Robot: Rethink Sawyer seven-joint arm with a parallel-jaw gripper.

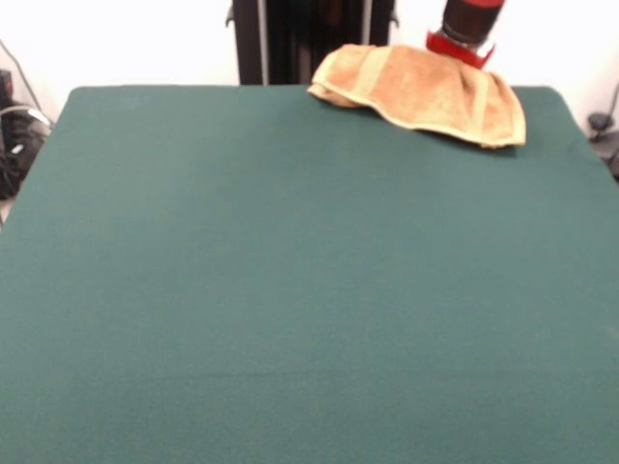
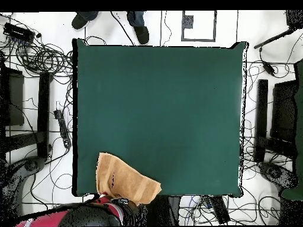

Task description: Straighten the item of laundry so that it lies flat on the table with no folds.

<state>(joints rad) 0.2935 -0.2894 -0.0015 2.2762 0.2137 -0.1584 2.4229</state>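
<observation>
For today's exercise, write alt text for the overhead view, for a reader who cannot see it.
An orange-tan towel lies rumpled at the bottom-left corner of a dark green table, partly over the edge. The robot's red and black arm is just below it; its gripper is hidden. Cables litter the floor, and a person's feet show at the top.

Note white floor (image 2: 171,26) on all sides of green table (image 2: 160,112), your landmark. Loose black cables (image 2: 35,56) cover floor beside table's left edge in overhead view; more cables (image 2: 260,88) beside right edge. Dark stands (image 2: 42,112) sit left of table; matching dark equipment (image 2: 275,118) sits right of it. Person's shoes (image 2: 83,19) show just beyond table's top edge. In front view, note black stand on white floor behind table. Lighting bright, even.
</observation>
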